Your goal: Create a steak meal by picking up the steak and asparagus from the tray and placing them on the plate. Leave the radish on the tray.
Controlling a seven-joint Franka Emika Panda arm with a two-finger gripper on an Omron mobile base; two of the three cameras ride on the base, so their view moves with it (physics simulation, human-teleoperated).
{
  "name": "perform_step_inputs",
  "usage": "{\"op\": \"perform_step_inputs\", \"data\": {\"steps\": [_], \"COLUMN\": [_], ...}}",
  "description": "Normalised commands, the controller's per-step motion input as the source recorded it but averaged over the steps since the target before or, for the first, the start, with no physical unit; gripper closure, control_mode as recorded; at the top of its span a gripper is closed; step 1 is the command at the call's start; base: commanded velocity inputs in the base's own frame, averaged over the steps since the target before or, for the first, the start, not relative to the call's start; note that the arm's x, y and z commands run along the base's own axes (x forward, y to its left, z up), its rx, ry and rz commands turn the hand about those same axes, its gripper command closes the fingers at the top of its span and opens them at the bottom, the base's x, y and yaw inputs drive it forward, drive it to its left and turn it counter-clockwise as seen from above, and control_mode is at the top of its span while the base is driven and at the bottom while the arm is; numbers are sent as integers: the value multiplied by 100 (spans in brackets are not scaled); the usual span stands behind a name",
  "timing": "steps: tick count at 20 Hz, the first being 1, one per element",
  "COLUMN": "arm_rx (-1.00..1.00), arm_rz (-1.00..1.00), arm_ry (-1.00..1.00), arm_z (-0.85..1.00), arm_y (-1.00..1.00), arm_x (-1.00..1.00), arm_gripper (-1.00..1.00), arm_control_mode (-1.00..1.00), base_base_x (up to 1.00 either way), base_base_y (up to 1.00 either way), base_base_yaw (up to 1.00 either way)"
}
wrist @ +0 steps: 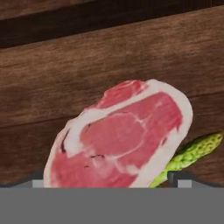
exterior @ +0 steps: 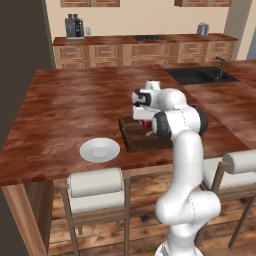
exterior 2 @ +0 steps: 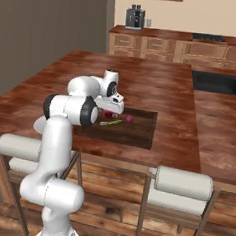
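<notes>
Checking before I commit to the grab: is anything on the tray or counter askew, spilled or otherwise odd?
Nothing stands out. The steak lies flat on the tray right under the claw, with the asparagus tucked against its edge and the radish close by on the tray. The plate sits bare on the counter beside the tray.

Setting: a rendered home kitchen. A reddish wood island countertop (exterior: 75, 107) carries an inset black sink (exterior: 200, 75) with faucet (exterior: 220, 65), and padded bar stools (exterior: 95, 182) are tucked under its near edge. The back wall has wooden drawer cabinets (exterior: 105, 52), a cooktop (exterior: 147, 38), a coffee machine (exterior: 74, 26) and upper cabinets (exterior: 90, 3).
</notes>
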Motion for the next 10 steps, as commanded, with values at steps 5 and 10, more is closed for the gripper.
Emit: {"op": "perform_step_inputs", "data": {"steps": [5,10], "arm_rx": [0,-1], "arm_rz": [-1,-3], "arm_ry": [0,0], "arm_z": [-19,-43], "arm_y": [3,0], "arm_x": [44,14], "arm_gripper": [-100,100], "arm_control_mode": [-100,-100], "base_base_x": [0,0], "base_base_y": [0,0], "base_base_yaw": [0,0]}}
